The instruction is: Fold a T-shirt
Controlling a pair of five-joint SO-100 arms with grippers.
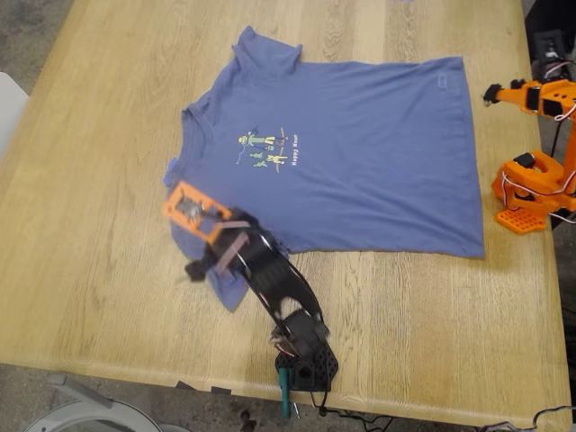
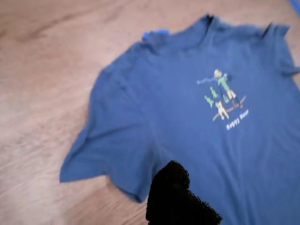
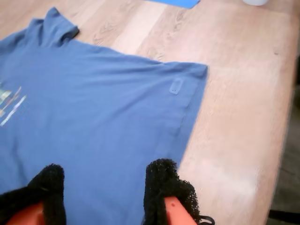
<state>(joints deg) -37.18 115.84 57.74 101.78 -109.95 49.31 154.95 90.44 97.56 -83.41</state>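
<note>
The T-shirt (image 1: 360, 162) lies flat and spread out on the wooden table (image 1: 99, 252), print side up, with its collar toward the exterior view's left and its hem toward the exterior view's right. The small cartoon print (image 1: 265, 150) is on the chest, with tiny white letters beside it. One sleeve points to the far edge of the table; the other sleeve is partly hidden under the black arm.

My first gripper (image 2: 180, 199) looks along the shirt from the sleeve side. I see only one dark padded finger of it over the cloth near the sleeve, so I cannot tell if it is released or clenched. In the exterior view the black arm (image 1: 279, 297) stretches low from its base at the near table edge to this sleeve, with an orange part at its end.

My second gripper (image 3: 105, 194) hangs over the hem corner of the shirt. Its two padded fingers (image 3: 161, 187) stand well apart, released, and hold nothing. The orange arm (image 1: 535, 180) stands folded at the exterior view's right, beside the hem.
</note>
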